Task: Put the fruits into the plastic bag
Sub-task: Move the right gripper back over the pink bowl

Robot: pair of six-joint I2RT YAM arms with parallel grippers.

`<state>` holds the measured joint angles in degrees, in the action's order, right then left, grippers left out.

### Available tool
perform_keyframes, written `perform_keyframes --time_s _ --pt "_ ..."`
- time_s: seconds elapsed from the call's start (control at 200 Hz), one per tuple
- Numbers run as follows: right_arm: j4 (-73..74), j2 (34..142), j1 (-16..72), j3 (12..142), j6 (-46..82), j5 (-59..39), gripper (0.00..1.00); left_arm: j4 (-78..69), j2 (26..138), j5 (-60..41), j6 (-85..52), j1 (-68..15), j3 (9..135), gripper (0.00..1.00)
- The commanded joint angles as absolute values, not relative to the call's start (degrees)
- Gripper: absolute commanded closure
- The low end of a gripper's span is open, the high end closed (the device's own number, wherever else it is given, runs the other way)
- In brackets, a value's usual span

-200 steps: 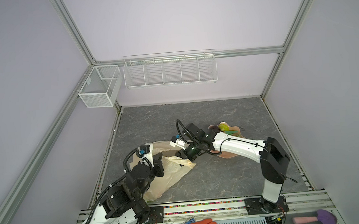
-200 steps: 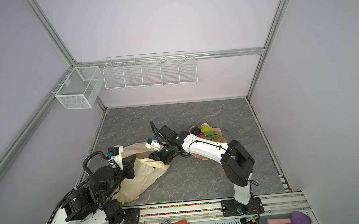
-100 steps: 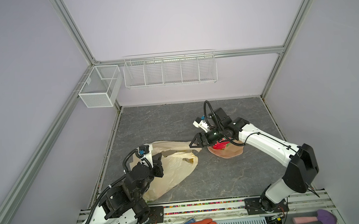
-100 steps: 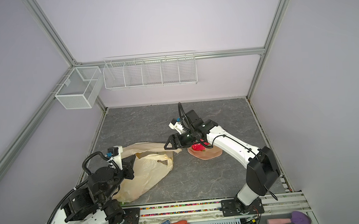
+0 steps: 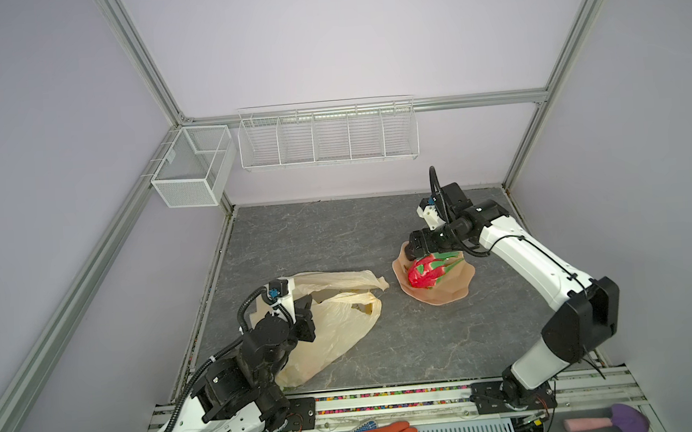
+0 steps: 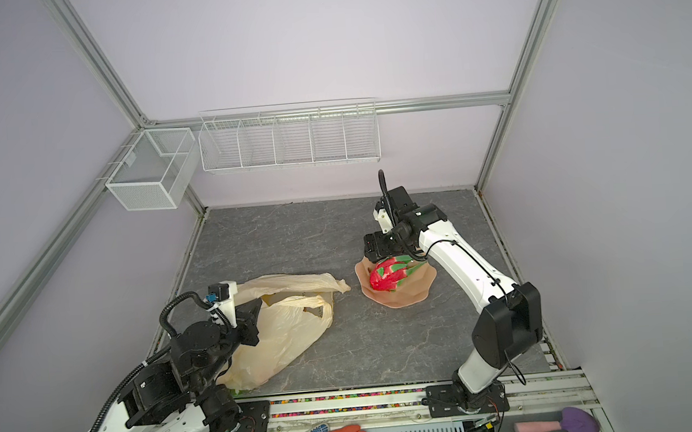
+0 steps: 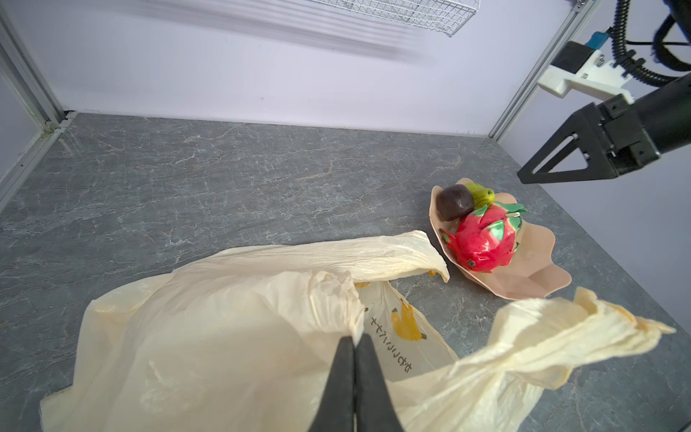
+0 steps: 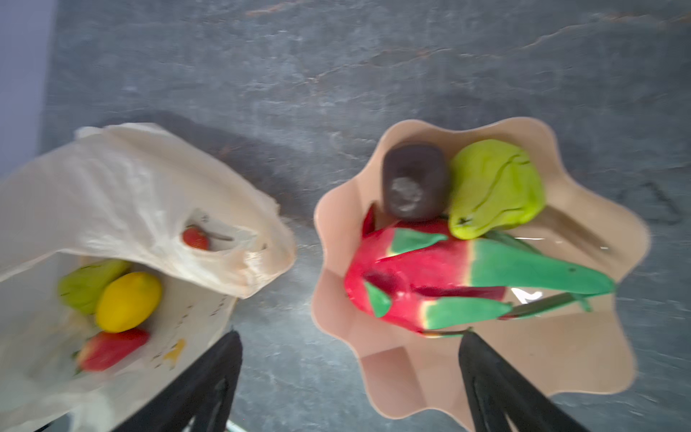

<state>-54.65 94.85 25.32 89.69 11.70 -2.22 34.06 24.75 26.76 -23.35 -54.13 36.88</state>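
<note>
Right hand (image 8: 349,334) hovered wide open above the dragon fruit (image 8: 411,276) on the plate (image 8: 542,366), and I judged it should close across the red middle, while the left hand (image 7: 354,338) pinched the plastic bag (image 7: 224,318) nearby.

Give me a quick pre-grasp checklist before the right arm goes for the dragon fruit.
1. Right end effector open and empty: ok.
2. Right end effector down around dragon fruit: not ok, it hovers above the plate.
3. Left end effector shut on plastic bag rim: ok.
4. Bag mouth open: ok, lemon visible inside.
5. Dragon fruit free of neighbours: not ok, dark-brown piece and green piece lie against it.
</note>
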Motion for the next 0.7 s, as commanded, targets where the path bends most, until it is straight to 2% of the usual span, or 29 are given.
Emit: perform_keyframes --time_s 0.0,0.26,0.695 --pt "-58.42 99.60 25.07 90.75 5.55 8.17 0.10 34.65 24.80 27.33 -23.72 -54.08 37.69 1.00" --pt "-57.17 105.42 25.13 92.24 0.23 13.99 0.22 35.33 24.77 27.72 -23.86 -54.13 37.97 1.00" --pt "-56.20 111.14 25.08 95.28 -2.13 15.82 0.36 35.42 24.88 28.33 -23.83 -54.14 37.97 1.00"
